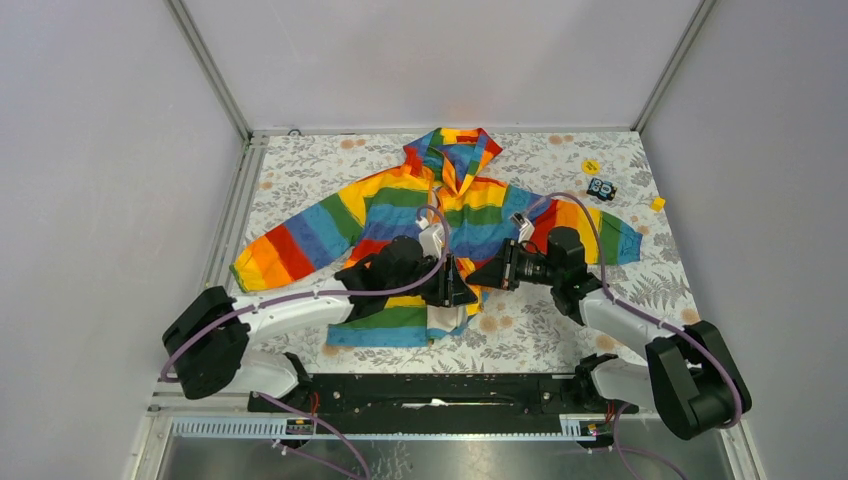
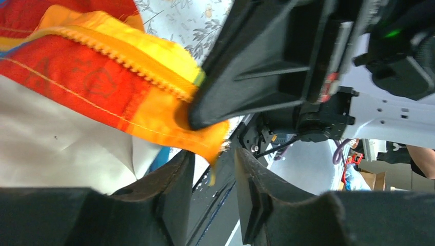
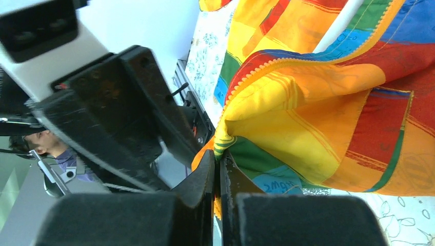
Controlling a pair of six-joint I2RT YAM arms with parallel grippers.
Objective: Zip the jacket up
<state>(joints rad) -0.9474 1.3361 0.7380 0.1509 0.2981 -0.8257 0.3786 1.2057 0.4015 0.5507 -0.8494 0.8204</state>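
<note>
Jacket (image 1: 440, 215) lies spread mid-bench (image 1: 640, 290), unzipped. Right end effector (image 3: 217, 164) is clenched on the zipper edge (image 2: 128, 64). Left end effector (image 2: 213, 169) stands released, with the orange tape tip (image 2: 213, 154) dangling between its fingers. Pinch that tip squarely, without tugging.

The left fingers (image 2: 174, 177) stand apart, with an orange corner of the jacket (image 2: 102, 77) dangling in the gap. Just above, the right fingers (image 2: 246, 87) press on that hem at the end of the zipper teeth (image 2: 128, 64). White lining (image 2: 56, 148) shows at left, with the floral table (image 2: 190, 25) behind.
</note>
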